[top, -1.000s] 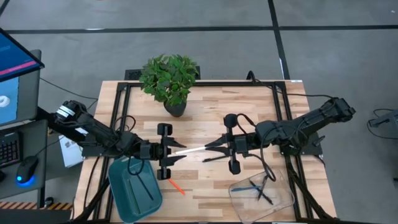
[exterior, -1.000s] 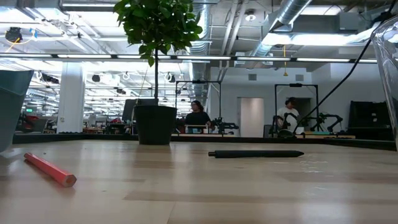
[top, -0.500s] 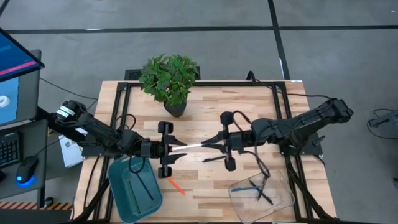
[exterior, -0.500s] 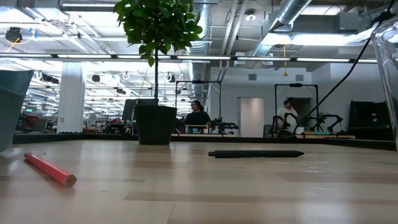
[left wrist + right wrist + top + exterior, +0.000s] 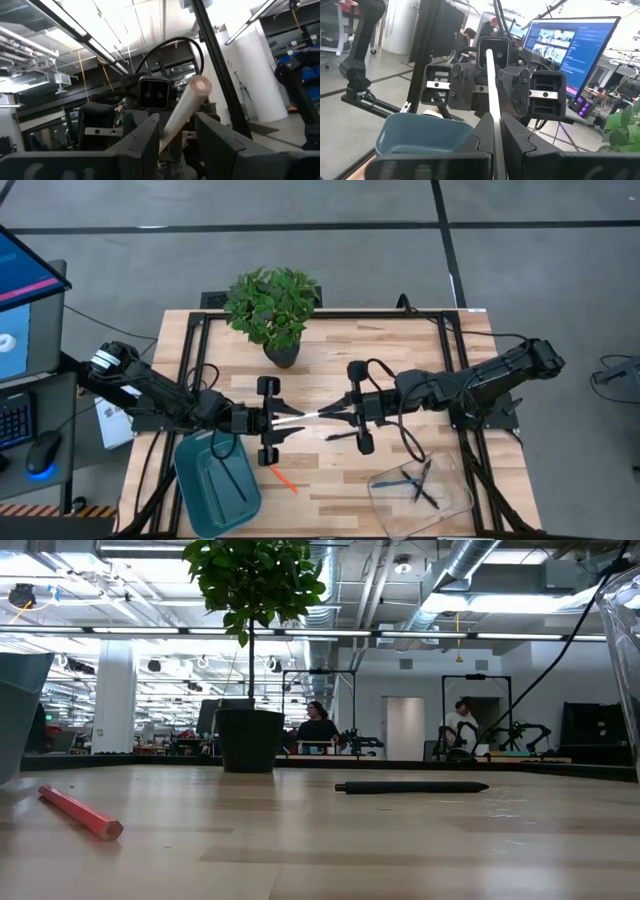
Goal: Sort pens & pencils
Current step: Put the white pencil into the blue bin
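A whitish pen hangs level above the table's middle, between my two grippers. My right gripper is shut on its right end. My left gripper stands open around its left end; the pen runs up between the two fingers with room beside it. An orange pencil lies flat near the teal tray, and a black pen lies flat under my right gripper. The teal tray holds dark pens. My right gripper pinches the whitish pen's right end part between its two fingers. The fingers come level from the table's right and lie along the pen, which sticks out ahead of them, lifted clear. I cannot tell whether my left gripper touches the pen.
A potted plant stands at the far edge, left of centre. A clear tray with a blue pen and dark ones sits at the near right. People and other workbenches show in the room beyond the table.
My right gripper has moved a little toward the table's left and my left gripper, staying shut on the whitish pen, which stays level. My left gripper has kept its place.
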